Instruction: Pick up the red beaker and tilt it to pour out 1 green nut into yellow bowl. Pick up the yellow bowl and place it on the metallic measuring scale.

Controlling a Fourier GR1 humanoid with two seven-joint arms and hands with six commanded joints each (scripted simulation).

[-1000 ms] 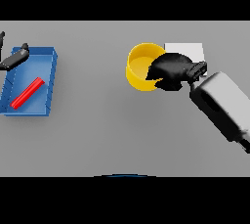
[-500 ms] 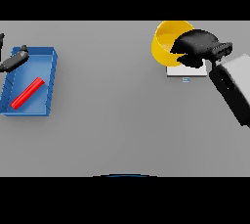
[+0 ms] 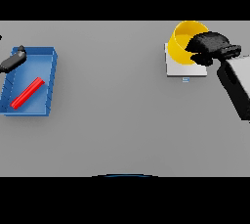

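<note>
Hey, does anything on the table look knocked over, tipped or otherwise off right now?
Yes: the red beaker lies flat on its side, diagonally, in the blue tray rather than upright. The yellow bowl is tipped over the measuring scale, gripped at its rim by the right hand.

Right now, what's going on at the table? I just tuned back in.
The right hand grips the yellow bowl by its rim, tilted over the metallic scale at the far right; whether the bowl touches it is unclear. The red beaker lies on its side in the blue tray, with the left hand at the tray's far corner.
</note>
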